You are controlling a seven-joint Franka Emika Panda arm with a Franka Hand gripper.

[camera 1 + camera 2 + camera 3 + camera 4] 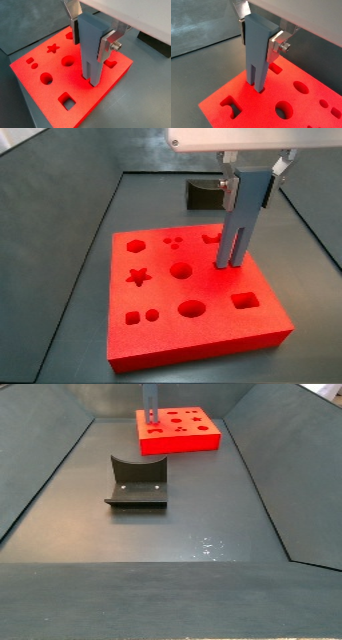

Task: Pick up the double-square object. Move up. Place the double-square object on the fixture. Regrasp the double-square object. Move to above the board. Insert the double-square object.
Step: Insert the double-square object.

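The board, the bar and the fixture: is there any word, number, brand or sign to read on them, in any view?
None: the board, the double-square object held upright over it by the tool, and the fixture bear no readable text in any view.

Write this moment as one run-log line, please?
phase: insert | gripper: above board, shut on double-square object | double-square object: upright, lower end at a hole in board | fixture: bare
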